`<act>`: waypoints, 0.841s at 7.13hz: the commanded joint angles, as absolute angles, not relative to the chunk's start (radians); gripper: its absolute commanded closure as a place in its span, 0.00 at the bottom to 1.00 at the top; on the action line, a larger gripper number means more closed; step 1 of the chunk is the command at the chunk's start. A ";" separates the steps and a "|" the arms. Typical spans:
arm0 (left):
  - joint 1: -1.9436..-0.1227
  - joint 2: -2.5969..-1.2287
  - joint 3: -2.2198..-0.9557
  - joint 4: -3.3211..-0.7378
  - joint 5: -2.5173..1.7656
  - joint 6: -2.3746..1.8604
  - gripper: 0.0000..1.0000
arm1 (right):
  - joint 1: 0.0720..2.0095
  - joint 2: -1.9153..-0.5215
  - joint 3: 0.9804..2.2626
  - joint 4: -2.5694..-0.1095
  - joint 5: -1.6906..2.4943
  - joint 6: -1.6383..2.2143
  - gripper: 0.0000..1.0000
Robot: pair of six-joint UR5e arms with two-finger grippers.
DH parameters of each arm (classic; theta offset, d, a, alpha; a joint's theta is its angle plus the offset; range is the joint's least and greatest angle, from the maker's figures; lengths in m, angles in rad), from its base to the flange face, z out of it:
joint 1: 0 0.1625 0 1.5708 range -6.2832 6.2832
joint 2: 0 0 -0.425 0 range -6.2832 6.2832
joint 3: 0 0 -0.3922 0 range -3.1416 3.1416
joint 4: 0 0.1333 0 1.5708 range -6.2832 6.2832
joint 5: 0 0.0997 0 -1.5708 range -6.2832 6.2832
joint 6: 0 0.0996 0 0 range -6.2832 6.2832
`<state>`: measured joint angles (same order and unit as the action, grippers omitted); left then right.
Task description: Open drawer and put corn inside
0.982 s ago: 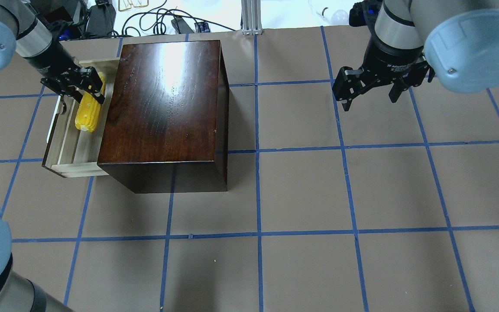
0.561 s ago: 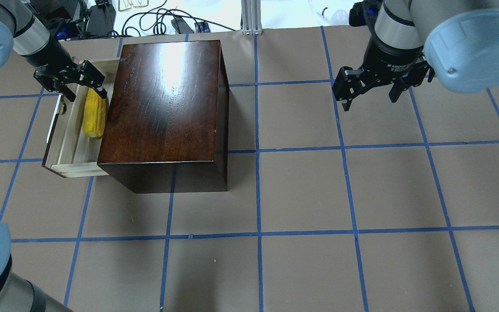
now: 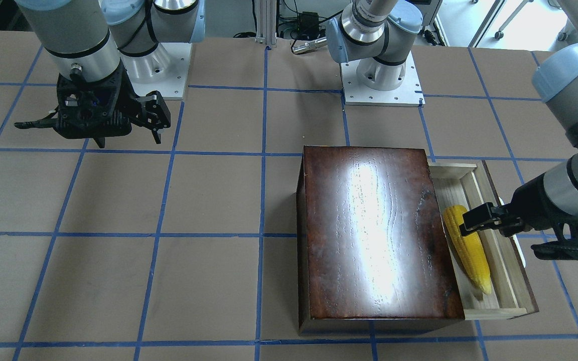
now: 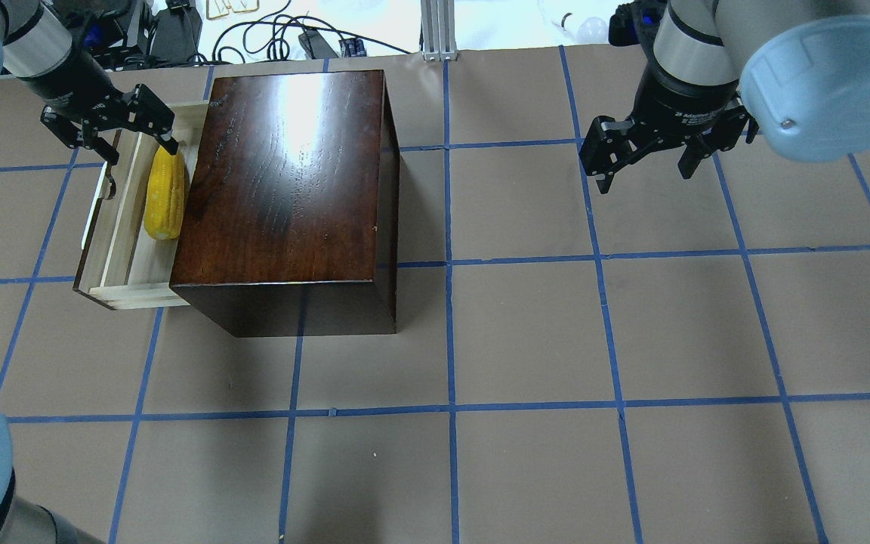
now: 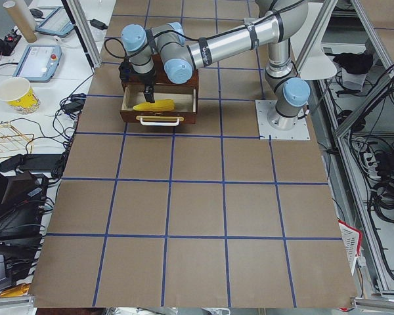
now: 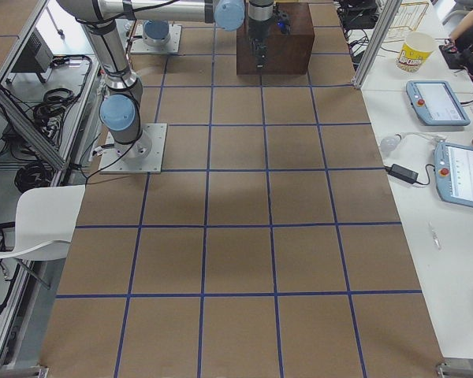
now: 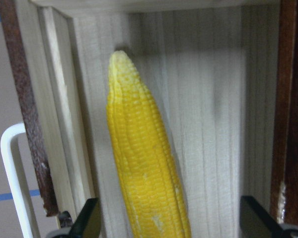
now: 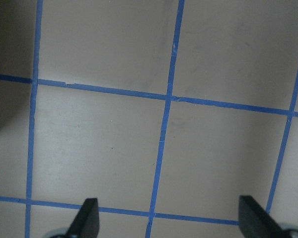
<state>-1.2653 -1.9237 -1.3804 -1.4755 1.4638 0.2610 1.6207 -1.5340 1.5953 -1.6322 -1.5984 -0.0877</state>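
Observation:
The drawer (image 4: 129,264) stands pulled out from the left side of the dark-brown box (image 4: 284,181), its white handle (image 4: 86,227) outward. The yellow corn (image 4: 165,195) lies flat inside it, close to the box, and also shows in the front view (image 3: 467,249) and the left wrist view (image 7: 144,163). My left gripper (image 4: 139,143) is open and empty, held above the drawer and the corn. My right gripper (image 4: 646,175) is open and empty, above bare table at the far right.
The table is brown paper with blue tape grid lines (image 4: 450,408). Cables and gear (image 4: 276,38) lie beyond the far edge. The arm bases (image 3: 382,75) stand on the robot's side of the table.
My left gripper has opened and let go of the corn, then drawn up. The corn now lies flat in the drawer. The right arm has not moved.

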 commanded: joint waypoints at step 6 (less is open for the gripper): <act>-1.442 -1.806 -1.327 -1.578 1.573 0.086 0.00 | 1.621 -1.534 1.595 -1.632 -1.598 -0.087 0.00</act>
<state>-1.4023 -1.8160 -1.3169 -1.5654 1.5050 0.1040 1.6214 -1.5340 1.5954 -1.6322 -1.5984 -0.0874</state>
